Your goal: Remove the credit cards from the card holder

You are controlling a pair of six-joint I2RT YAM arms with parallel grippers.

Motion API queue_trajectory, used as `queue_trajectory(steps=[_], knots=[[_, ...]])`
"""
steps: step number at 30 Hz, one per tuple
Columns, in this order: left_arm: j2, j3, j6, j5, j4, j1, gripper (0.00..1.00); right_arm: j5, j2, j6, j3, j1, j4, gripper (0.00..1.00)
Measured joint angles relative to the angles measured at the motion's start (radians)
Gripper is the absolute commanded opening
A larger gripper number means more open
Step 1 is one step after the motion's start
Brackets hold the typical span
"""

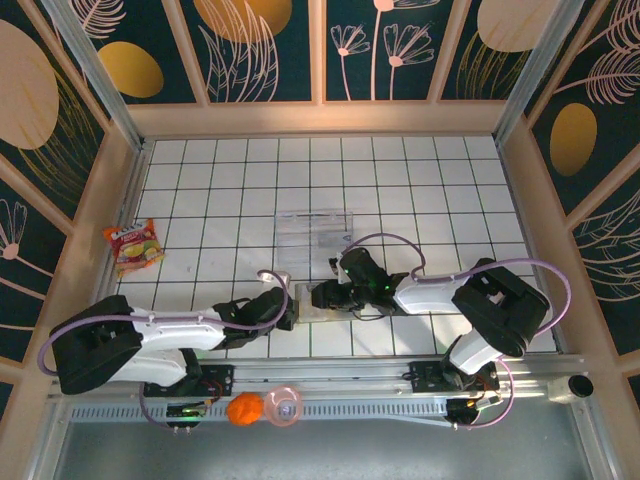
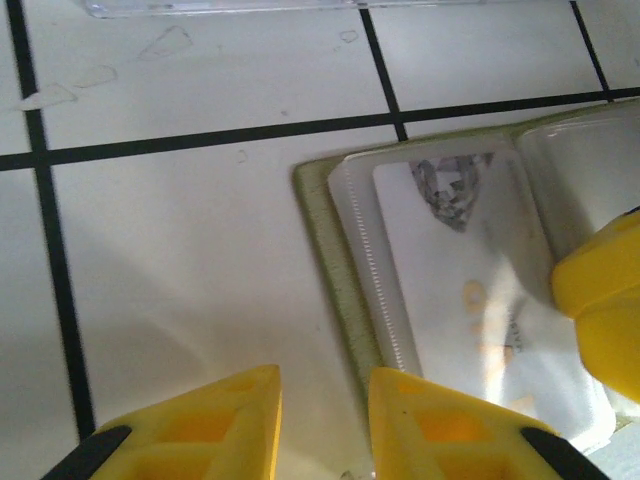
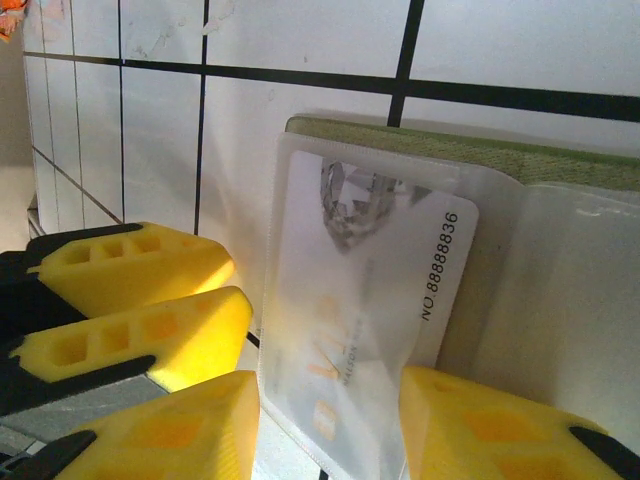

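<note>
We see the card holder (image 3: pixel 480 155) lying open on the white tiled table (image 1: pixel 200 200), near its front edge and between the two arms. Its olive-green rim shows around the pale inside, which faces up. One credit card (image 3: pixel 370 290), pale with a diamond hologram and a printed number, sits in a clear sleeve (image 2: pixel 352 260) on the half nearest the left arm. The left gripper (image 2: pixel 325 425) hovers at that half's outer edge, jaws parted with bare tile in the gap, grasping nothing. The right gripper (image 3: pixel 330 430) stands astride the sleeved card's near end, jaws part way apart. Its fingers (image 2: pixel 600 310) do not pinch the card but merely flank it. A clear plastic tray (image 1: pixel 315 228) lies just beyond the holder, and a snack packet (image 1: pixel 133 246) lies well apart at the table's left side.
</note>
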Motion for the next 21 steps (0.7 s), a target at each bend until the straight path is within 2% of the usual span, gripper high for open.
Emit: queue_trajectory(steps=[21], knots=[[0.022, 0.0, 0.0, 0.051, 0.035, 0.0, 0.25, -0.008, -0.021, -0.019, 0.0, 0.022, -0.026, 0.42]])
